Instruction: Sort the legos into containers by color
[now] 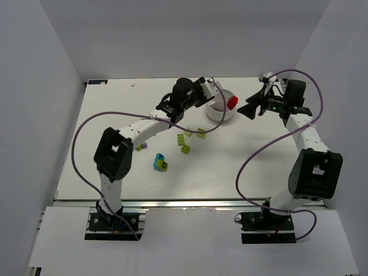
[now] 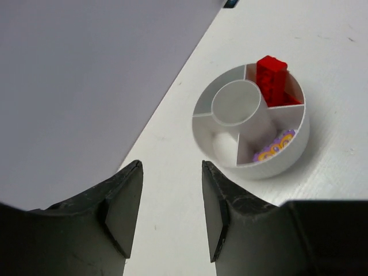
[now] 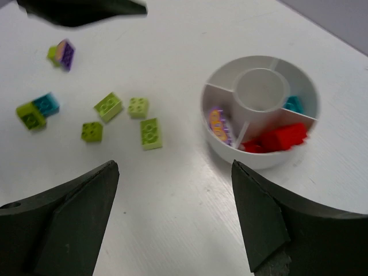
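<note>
1. Panel (image 1: 34, 86), plain white, closes the left side. The table (image 1: 195, 178) runs right up to it, so we note little room there.
2. Of the legos (image 1: 185, 149), the purple-and-lime clump (image 3: 62, 53) lies furthest left, near the left arm (image 1: 144, 129). The cyan-and-lime clump (image 3: 37, 109) sits just right of it and nearer the front edge, the two apart.
3. Four loose lime bricks (image 3: 108, 106) lie scattered next, close together but not touching, well apart from the dish. Only white tabletop shows between them and the front rail (image 1: 190, 202).
4. The left arm stretches across behind these bricks. Its purple cable (image 1: 92, 121) loops out over the left half of the table.
5. The left gripper (image 2: 172, 213) hangs just left of and behind the dish. Its jaws stand narrowly apart with nothing between them.
6. The dish (image 3: 260, 163) stands near the back edge, right of centre.
   - Red bricks (image 2: 271, 77) fill one wedge, one rising above the rim.
   - A cyan brick (image 3: 294, 103) lies in the neighbouring wedge.
   - A purple piece (image 3: 218, 123) in another wedge carries yellow marks that we cannot read.
7. The right gripper (image 3: 172, 218) hovers just right of the dish, jaws spread wide, holding nothing. Bare table lies between it and the dish.
8. The right arm (image 1: 305, 138) stands close to the right wall (image 1: 345, 86).
</note>
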`<state>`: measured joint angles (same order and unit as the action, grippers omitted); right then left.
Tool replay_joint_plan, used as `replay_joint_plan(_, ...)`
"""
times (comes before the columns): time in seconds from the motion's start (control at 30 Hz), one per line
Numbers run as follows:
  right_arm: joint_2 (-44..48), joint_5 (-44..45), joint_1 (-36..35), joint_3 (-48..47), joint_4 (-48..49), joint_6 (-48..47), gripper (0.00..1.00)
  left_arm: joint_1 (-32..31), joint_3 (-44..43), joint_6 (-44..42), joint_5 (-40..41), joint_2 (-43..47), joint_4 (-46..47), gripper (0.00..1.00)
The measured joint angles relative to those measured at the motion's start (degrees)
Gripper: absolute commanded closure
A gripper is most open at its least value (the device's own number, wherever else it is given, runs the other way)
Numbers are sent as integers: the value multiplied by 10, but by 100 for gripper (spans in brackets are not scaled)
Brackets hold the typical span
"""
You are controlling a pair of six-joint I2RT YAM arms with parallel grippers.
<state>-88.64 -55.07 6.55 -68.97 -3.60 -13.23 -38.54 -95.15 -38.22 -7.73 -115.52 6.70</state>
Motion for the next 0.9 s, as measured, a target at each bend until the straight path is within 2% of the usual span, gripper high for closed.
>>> replay_joint_plan(0.03,-1,-13,-10,-4,-31,-45,11,0,25,26,21,27,5,43)
replay_joint_plan(0.13,-3,-33,-57,-12,-135,-204,10,1,102,133,104,116,8,33)
replay_joint_plan(0.23,-6,-33,-129,-13,-238,-356,11,8,145,270,178,184,-36,27)
replay_joint_plan(0.27,-8,-32,-152,-13,-265,-395,11,16,156,321,196,206,-61,22)
replay_joint_plan(0.37,-8,-21,-231,-12,-323,-487,11,58,205,457,212,263,-129,16)
replay_joint_plan(0.43,-8,-7,-286,-9,-336,-513,11,92,259,534,207,305,-171,15)
replay_joint_plan(0.5,-10,14,-335,-7,-333,-509,11,123,322,603,205,346,-204,14)
replay_joint_plan(0.6,-14,51,-401,-3,-294,-454,11,139,395,683,199,394,-257,14)
replay_joint_plan(0.73,-17,126,-482,37,-179,-337,11,147,459,761,189,448,-314,14)
replay_joint_plan(0.9,-43,240,-570,92,-35,-204,11,164,492,821,196,531,-371,14)
